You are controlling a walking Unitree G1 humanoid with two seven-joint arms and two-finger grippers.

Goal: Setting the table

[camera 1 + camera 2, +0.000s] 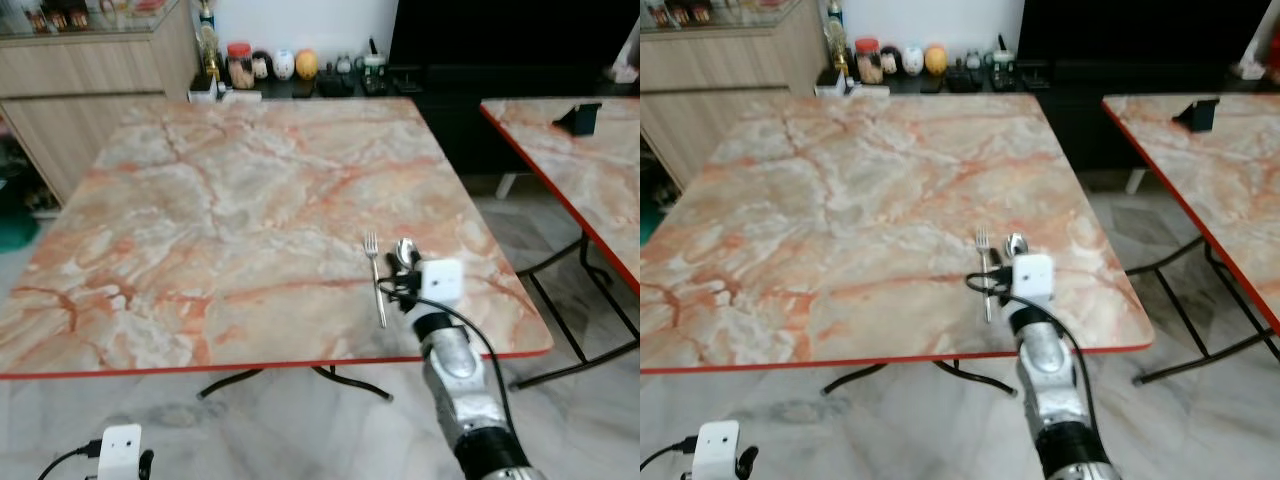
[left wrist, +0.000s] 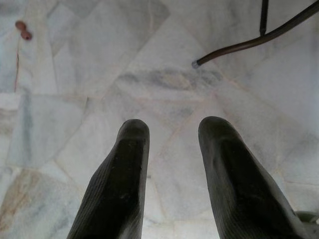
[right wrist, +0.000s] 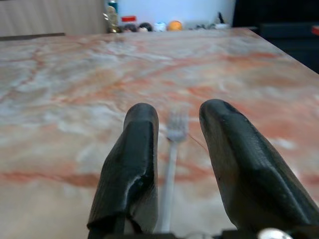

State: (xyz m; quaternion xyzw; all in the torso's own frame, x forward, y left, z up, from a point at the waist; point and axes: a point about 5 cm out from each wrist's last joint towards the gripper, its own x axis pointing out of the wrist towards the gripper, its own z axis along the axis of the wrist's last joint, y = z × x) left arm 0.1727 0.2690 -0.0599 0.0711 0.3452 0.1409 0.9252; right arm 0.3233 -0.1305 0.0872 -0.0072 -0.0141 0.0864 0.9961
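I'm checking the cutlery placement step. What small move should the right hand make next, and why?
Probably draw the right hand straight back and up. Its fingers stand open above the fork, which already lies flat on the table beside the spoon, so nothing seems left to hold.

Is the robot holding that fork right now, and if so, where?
No. The right claw is open, held above the fork lying on the table.
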